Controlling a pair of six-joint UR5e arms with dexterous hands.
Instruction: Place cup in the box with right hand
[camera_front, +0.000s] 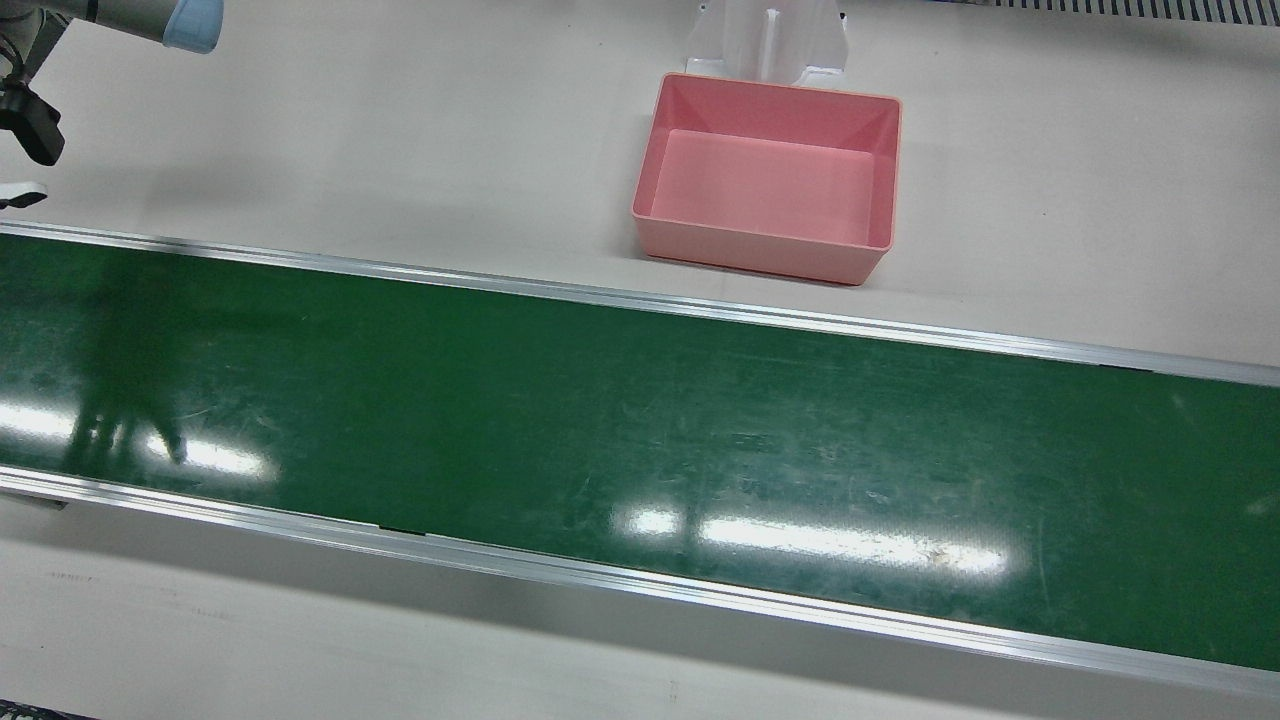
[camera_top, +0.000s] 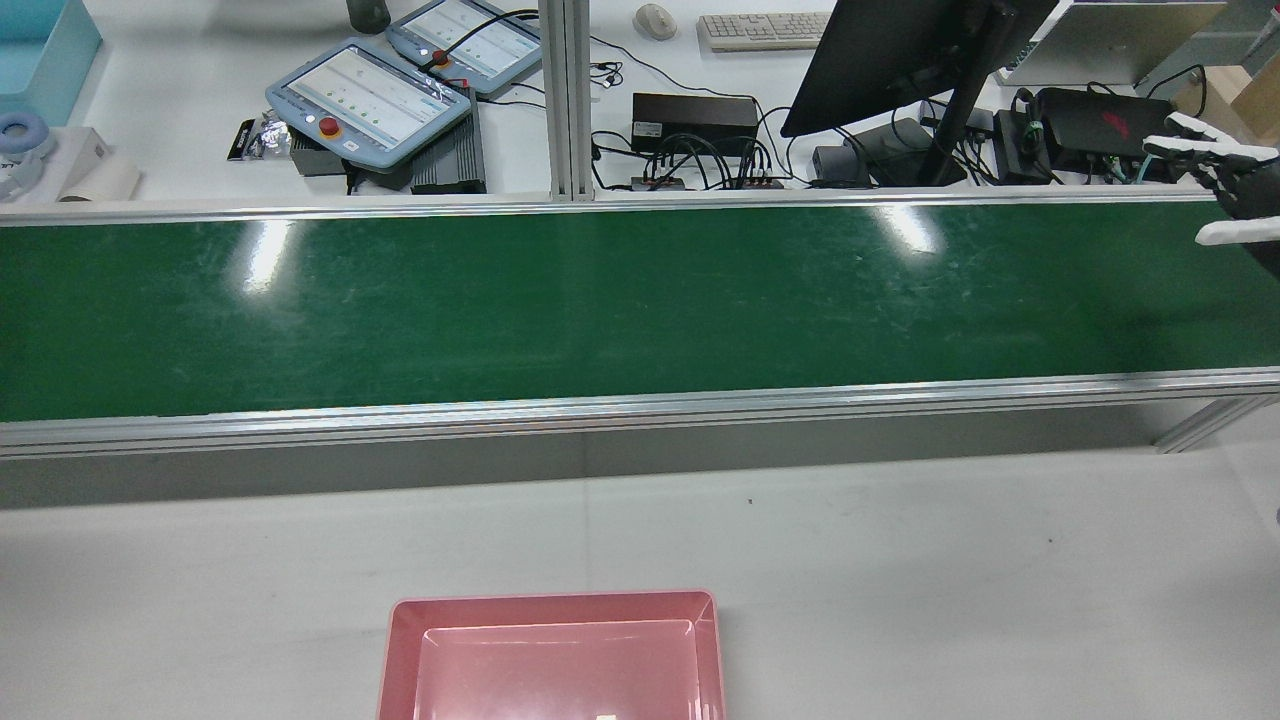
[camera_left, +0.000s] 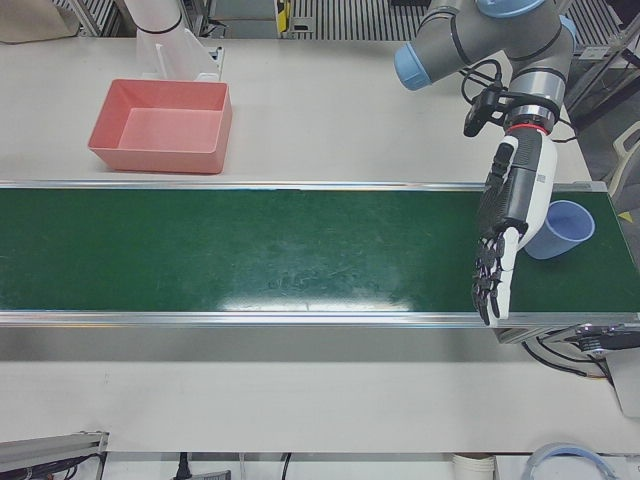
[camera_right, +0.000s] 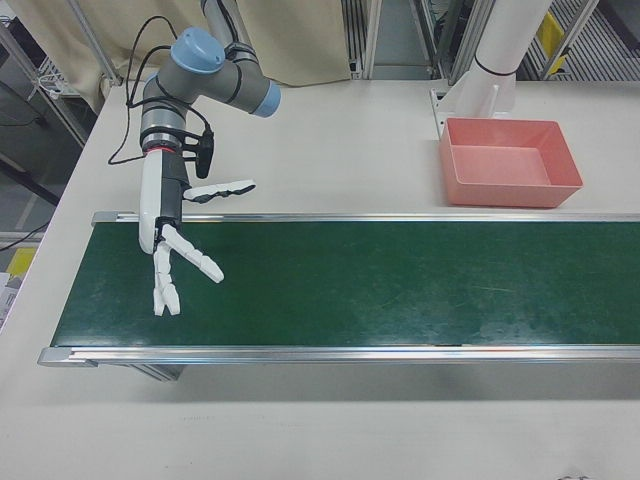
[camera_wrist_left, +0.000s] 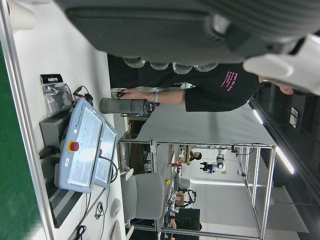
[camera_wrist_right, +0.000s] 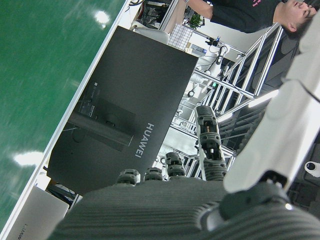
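Observation:
A light blue cup (camera_left: 562, 229) stands on the green belt (camera_left: 250, 250) at its far end on my left arm's side, partly hidden behind my left hand (camera_left: 503, 235). That hand hangs over the belt with its fingers stretched out nearly level, open and holding nothing. The cup shows in no other view. My right hand (camera_right: 172, 250) hovers over the opposite end of the belt, fingers spread, open and empty; the rear view catches my right hand (camera_top: 1228, 195) at its right edge. The pink box (camera_front: 770, 180) sits empty on the white table beside the belt, also visible as the pink box (camera_right: 510, 160).
A white pedestal (camera_front: 765, 40) stands just behind the box. Across the belt (camera_top: 600, 300) lie two teach pendants (camera_top: 370, 95), a black monitor (camera_top: 900, 50) and cables. A person in a black shirt (camera_wrist_left: 210, 92) stands at that desk.

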